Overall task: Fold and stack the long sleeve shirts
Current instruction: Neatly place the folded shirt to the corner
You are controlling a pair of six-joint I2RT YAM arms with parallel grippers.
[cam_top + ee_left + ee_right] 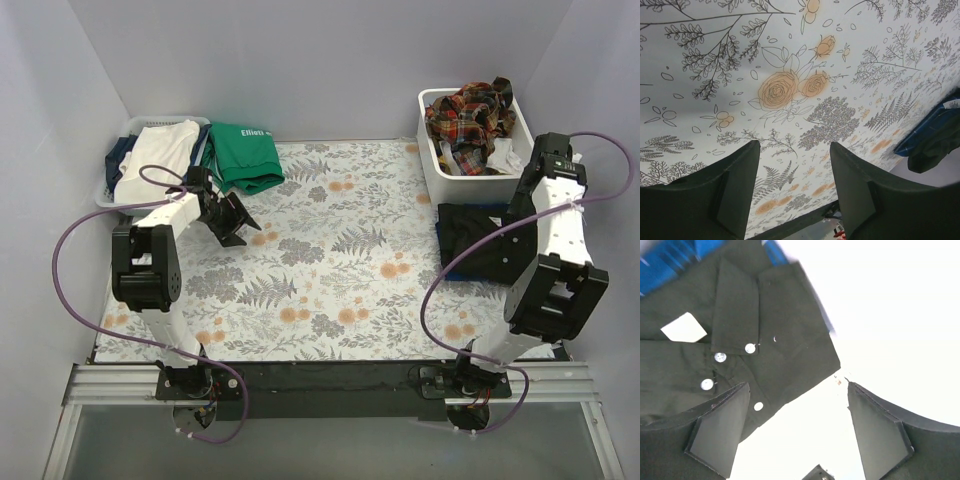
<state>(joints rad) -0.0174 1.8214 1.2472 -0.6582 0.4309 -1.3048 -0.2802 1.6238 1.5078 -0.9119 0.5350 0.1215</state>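
In the top view, the left gripper [232, 222] hangs over the left part of the floral tablecloth [330, 260] with its jaws spread, nothing between them. A folded black shirt [475, 235] lies at the right side of the table, a blue edge showing under it, partly covered by the right arm. Just beyond it, a white bin [432, 150] holds a crumpled red-orange plaid shirt [470, 112]. At the far left, a basket [105, 190] holds white cloth, with a green top [243, 155] beside it.

In the left wrist view, the two fingers [725, 195] stand apart above bare floral cloth. The black shirt [935, 147] sits well off at the right edge.

In the right wrist view, the right gripper [797, 390] is open. The black shirt [765, 330], collar and white buttons [720, 357] showing, runs under the left finger, its corner reaching the gap. Blue plaid cloth [670, 260] peeks out beyond. The surface under the right finger is washed out.
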